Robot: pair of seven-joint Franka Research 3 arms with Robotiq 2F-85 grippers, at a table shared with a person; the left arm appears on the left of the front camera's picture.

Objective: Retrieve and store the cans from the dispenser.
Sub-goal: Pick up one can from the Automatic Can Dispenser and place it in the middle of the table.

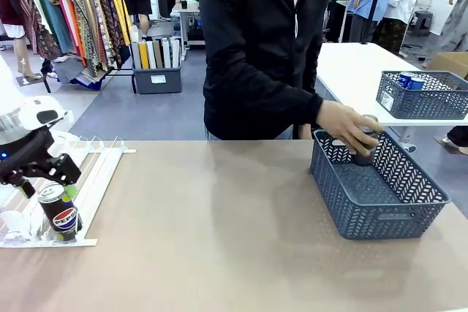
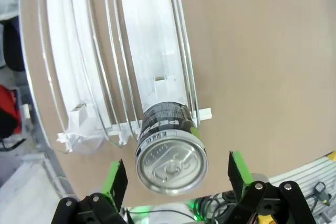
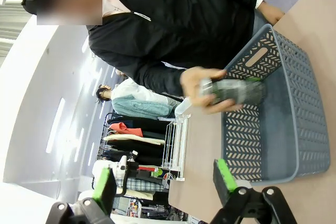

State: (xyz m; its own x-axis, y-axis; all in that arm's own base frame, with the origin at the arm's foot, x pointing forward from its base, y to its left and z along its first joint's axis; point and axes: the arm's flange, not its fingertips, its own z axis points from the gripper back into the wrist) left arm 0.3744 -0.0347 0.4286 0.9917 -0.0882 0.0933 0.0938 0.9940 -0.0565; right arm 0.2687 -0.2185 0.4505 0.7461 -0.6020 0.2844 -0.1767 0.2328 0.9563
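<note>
Left wrist view: left gripper (image 1: 50,189) is wide open and straddles the Pepsi can (image 2: 170,162) at bottom centre of the frame. There is a green pad on each side with a visible gap to the can wall, so no grip yet. The can stands at the front stopper of the dispenser (image 2: 152,40), in the lane nearest the bare tabletop. The other lanes running to the top of the frame look empty. In the front view the same can sits at lower left, under the gripper. At centre right the person's hand (image 1: 349,128) holds a dark can (image 1: 363,153) just inside the far rim of the grey basket (image 1: 380,217). It isn't set down, and the basket floor looks bare otherwise. The right gripper (image 3: 164,184) is also spread wide with nothing between its pads, looking toward that basket. A second basket (image 1: 424,100) on the white table at upper right holds blue cans (image 1: 406,78). My read: one can is being stored and one is left in the rack. What's left is to close on the Pepsi can, lift it clear of the stopper and get it into the basket.
</note>
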